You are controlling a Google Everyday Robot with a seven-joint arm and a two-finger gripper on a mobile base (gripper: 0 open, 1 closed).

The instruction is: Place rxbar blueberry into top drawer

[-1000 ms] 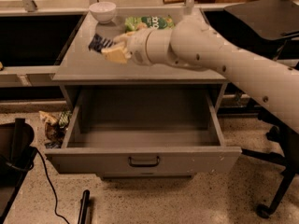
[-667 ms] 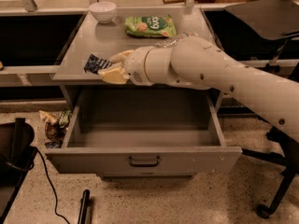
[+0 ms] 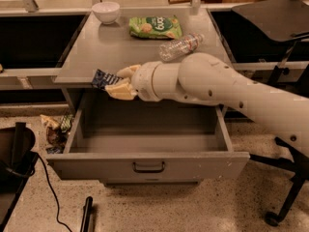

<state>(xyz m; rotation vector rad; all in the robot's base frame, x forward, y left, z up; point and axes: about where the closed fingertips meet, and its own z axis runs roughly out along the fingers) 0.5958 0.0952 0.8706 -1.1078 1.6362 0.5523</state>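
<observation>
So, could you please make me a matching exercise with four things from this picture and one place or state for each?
1 rxbar blueberry
2 white bowl
3 plastic bottle
4 top drawer

A lying on its side on the cabinet top
B pulled open
C held in the gripper, at the cabinet top's front edge
D standing at the cabinet top's back left

Pairs: 1-C, 2-D, 3-A, 4-B.

rxbar blueberry [image 3: 103,77]: dark blue wrapper, pinched in gripper [image 3: 119,81], protruding beyond it | top drawer [image 3: 203,166]: grey, pulled open, rear-left corner beneath gripper
</observation>
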